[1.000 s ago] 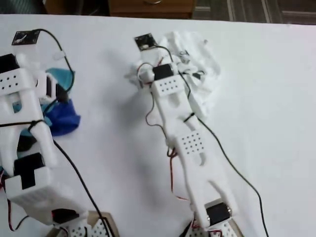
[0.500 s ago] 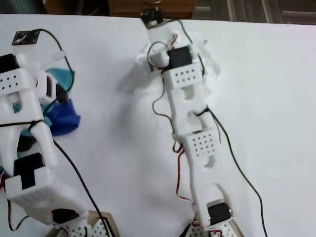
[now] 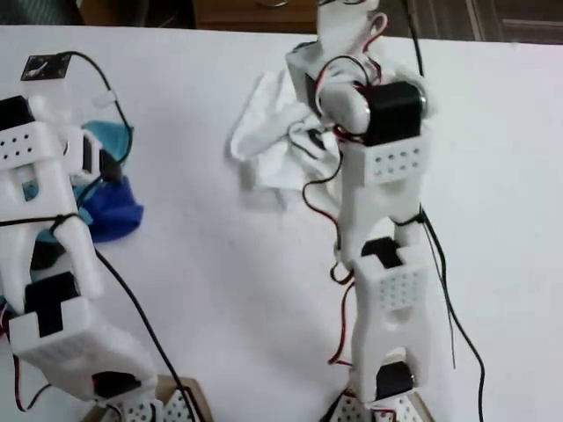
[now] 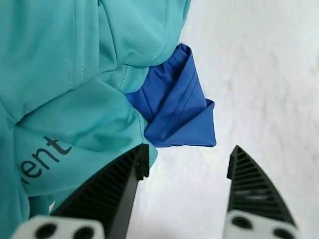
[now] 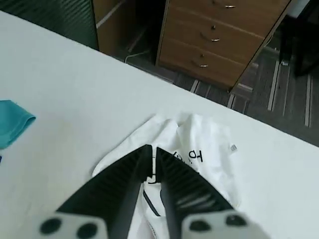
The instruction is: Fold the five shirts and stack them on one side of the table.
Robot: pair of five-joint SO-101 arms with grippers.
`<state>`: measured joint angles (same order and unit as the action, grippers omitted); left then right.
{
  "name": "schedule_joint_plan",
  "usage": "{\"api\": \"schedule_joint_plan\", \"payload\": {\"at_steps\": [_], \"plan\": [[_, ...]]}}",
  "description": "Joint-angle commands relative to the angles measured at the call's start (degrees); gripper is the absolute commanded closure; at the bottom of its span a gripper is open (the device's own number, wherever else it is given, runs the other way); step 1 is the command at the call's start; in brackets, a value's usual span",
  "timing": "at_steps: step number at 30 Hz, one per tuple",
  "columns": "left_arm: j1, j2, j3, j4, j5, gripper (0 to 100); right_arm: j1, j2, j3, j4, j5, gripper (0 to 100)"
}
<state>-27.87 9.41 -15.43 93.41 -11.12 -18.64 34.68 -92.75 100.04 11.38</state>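
Shirts are far from folded and stacked, as I read it; I count three garments on the broad white table (image 3: pixel 176 79), and none looks finished.

The white plastic right arm (image 3: pixel 387 290) stretches up the middle of the table towards its far edge, with its upper joints raised over the cloth; the white plastic left arm (image 3: pixel 40 176) sits bent along the near left side, its wrist above the coloured pile.

The crumpled white shirt (image 3: pixel 264 132) with dark print lies in a loose heap at the far middle of the table, just beside the right arm's wrist; I judge it unfolded. The smooth teal shirt (image 4: pixel 75 74) lies bunched on the left side, overlapping the darker blue shirt (image 4: pixel 174 109), whose creased corner pokes out from under it onto the bare table; that may be the start of a stack, but it is rumpled, so I would call it barely begun. The white one is well apart from that pair.

The right gripper (image 5: pixel 152 149) hangs above the white shirt with its black fingers pressed together; I see no cloth pinched between them. The left gripper (image 4: pixel 189 152) has its fingers spread wide; one rests against the teal shirt's edge, the other is over bare table.
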Motion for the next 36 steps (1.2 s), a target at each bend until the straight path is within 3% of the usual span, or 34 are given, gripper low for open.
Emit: {"api": "schedule_joint_plan", "payload": {"at_steps": [1, 6, 10, 28, 32, 36], "plan": [[-0.2, -1.1, -0.6, 0.0, 0.5, 73, 0.2, -1.2, 5.9, 1.1, 0.4, 97.6], [-0.2, -1.1, -0.6, -0.1, 0.4, 73, -2.9, 6.7, 20.6, 0.9, 0.3, 83.8], [-0.3, -0.8, -0.6, -0.1, 0.4, 73, -6.6, 14.8, 23.9, 0.9, 0.4, 73.0], [-0.3, -0.7, -0.6, -1.0, 0.4, 73, -9.7, 30.0, 23.8, 0.8, 0.4, 71.7], [-0.3, -0.7, -0.6, -1.0, 0.4, 73, -9.7, 31.6, 23.8, 0.8, 0.4, 75.2], [-0.3, -0.7, -0.5, -1.0, 0.4, 73, -9.5, 31.5, 23.8, 0.7, 0.4, 99.7]]}}
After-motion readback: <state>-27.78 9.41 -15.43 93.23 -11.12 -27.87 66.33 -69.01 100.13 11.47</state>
